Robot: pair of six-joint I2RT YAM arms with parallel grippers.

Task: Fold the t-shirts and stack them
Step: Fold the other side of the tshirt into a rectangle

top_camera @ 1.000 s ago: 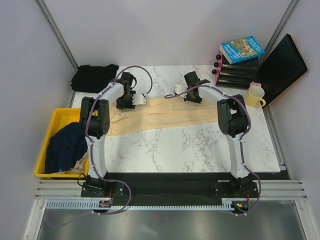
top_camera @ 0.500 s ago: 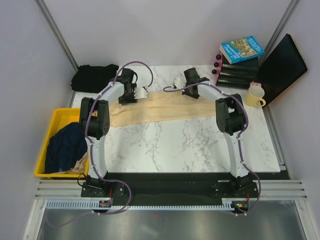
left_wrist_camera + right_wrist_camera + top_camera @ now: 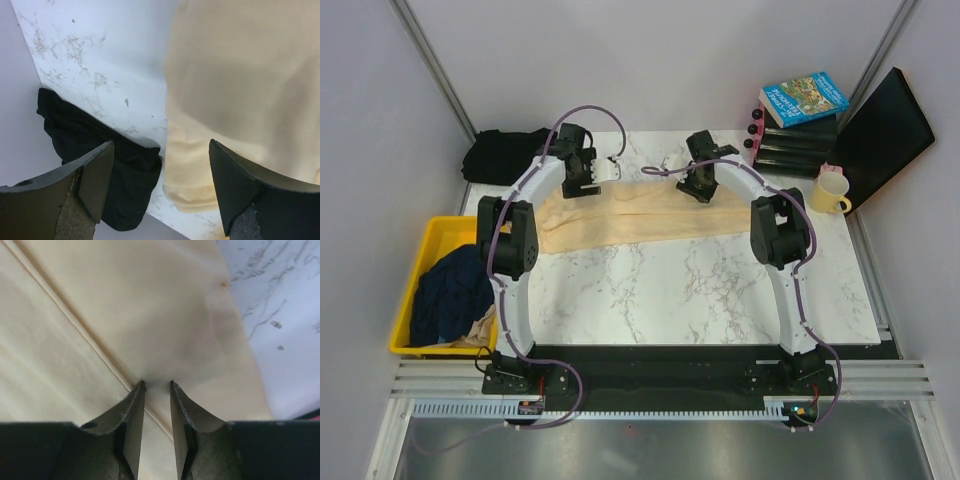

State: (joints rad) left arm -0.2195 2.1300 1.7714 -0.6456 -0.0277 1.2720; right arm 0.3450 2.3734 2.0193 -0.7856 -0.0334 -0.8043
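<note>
Two robot arms work over a cream shirt (image 3: 640, 215) on a marble table (image 3: 700, 290), partway through a job of folding and stacking t-shirts. The shirt lies flat as a long, narrow band along the far half of the table, running from near the left edge towards the far-right corner. It looks folded lengthwise at least once, with a straight crease showing in the right wrist view.

The left gripper (image 3: 160, 144) hangs above the band's far-left end with its jaws spread wide and nothing between them. The right gripper (image 3: 156, 383) is down on the band inside its far edge, right of centre. Its jaws are only narrowly parted and its tips sit at the straight crease in the cloth. The pictures do not show whether they have hold of it.

Most of the job appears to be ahead. The cream band has yet to be folded across its length into a compact packet. A black shirt (image 3: 505, 155) lies folded flat at the far-left corner, beside the cream shirt's end. A navy shirt (image 3: 450, 295) is crumpled in a yellow bin (image 3: 408, 290) off the left edge. No stack is visible anywhere on the table.
</note>
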